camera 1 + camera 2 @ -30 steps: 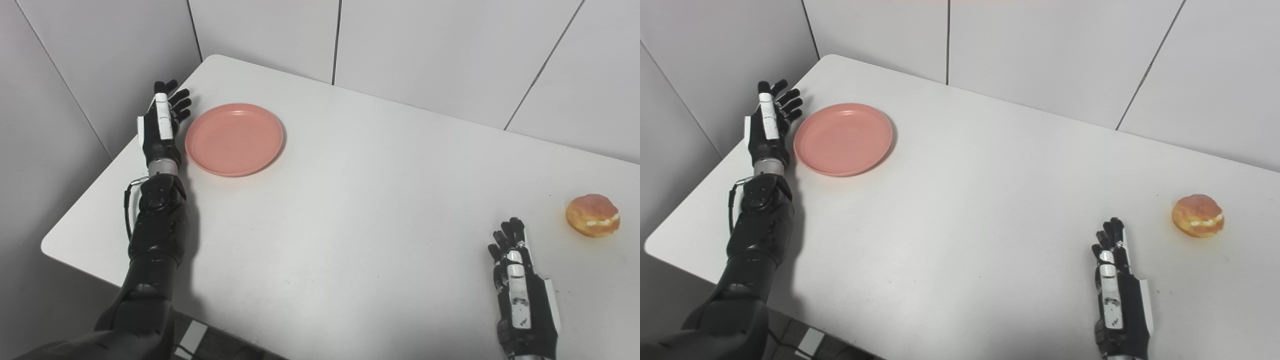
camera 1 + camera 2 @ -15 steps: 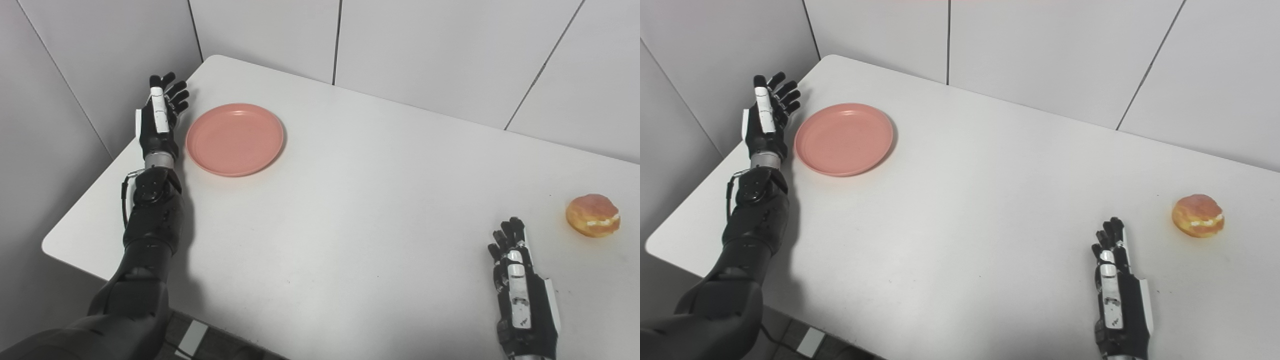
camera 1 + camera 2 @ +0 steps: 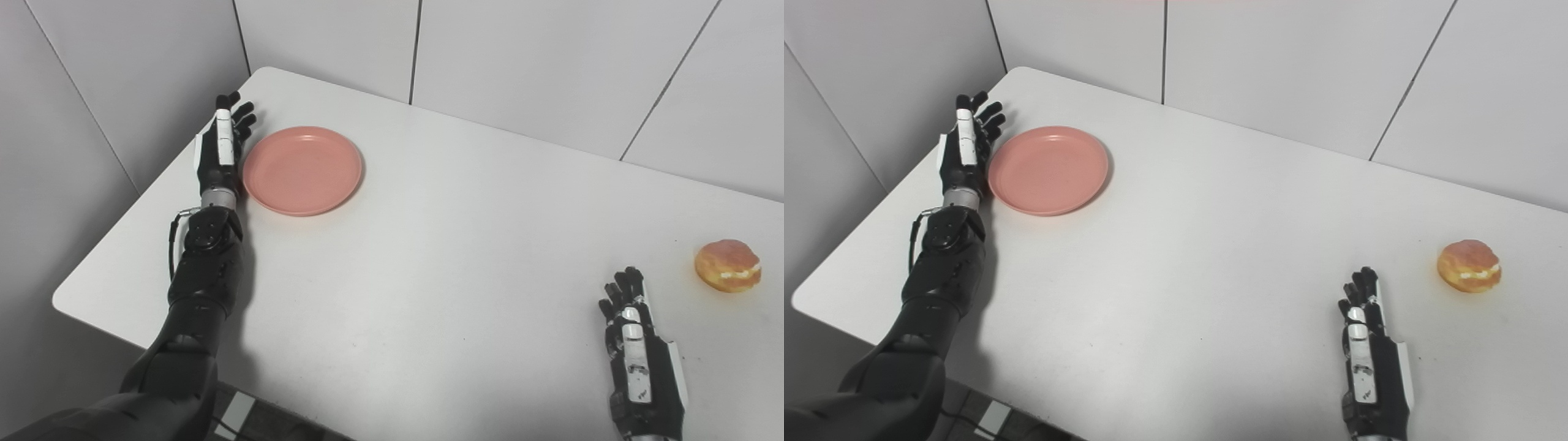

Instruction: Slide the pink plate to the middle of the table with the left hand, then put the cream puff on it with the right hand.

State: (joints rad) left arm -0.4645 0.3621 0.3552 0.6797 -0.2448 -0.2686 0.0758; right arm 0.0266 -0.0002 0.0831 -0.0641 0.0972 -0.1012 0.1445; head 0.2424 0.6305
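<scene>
The left hand (image 3: pixel 219 153), fingers apart and holding nothing, stood edge-on against the near rim of the round pink plastic plate (image 3: pixel 302 169) lying just to its right; an off-centre push might spin the plate rather than slide it.

White table (image 3: pixel 429 257) bears pink plate (image 3: pixel 302 169) and cream puff (image 3: pixel 727 265).

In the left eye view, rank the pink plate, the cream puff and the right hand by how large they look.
1. Pink plate, clearly the largest.
2. Right hand, long and narrow; it sits nearer the camera, so its true size against the plate is unsure.
3. Cream puff, the smallest.
</scene>
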